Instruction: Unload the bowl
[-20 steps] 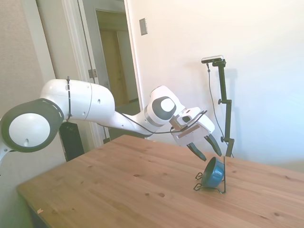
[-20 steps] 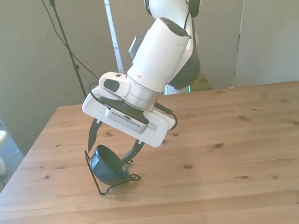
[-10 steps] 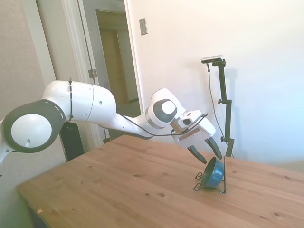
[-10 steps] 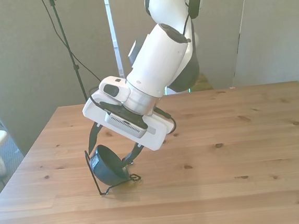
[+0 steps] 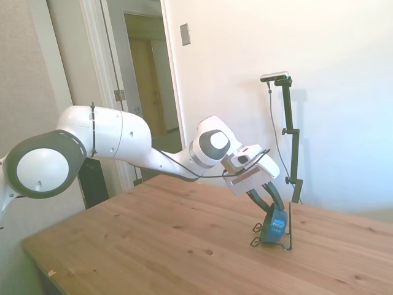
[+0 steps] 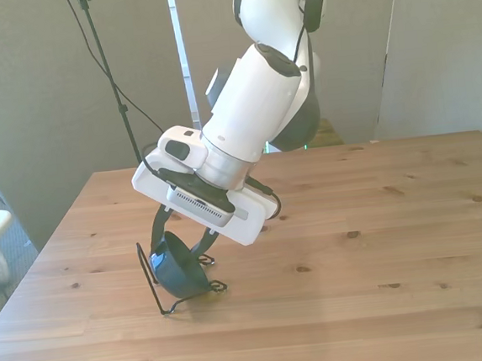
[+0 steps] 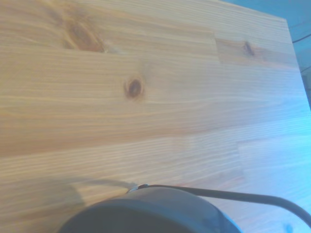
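Bowl (image 5: pixel 274 224) is the prize, but take the big things first: the wooden table (image 6: pixel 382 244) carries everything, and the white arm (image 5: pixel 123 138) stretches across it from its base, angled down so the tool meets the bowl from above and behind. Next, the thin black wire rack (image 6: pixel 160 299), standing near the front view's left side of the table; its upright wire props the bowl on edge, like a dish left to drain. The gripper (image 6: pixel 181 243) is down at the bowl now, fingers set well apart on either side of the rim, though whether they truly pinch it I can't tell. The bowl itself stands tilted in the rack, dark mouth facing up and back toward the arm, its round axis lying near level rather than upright.
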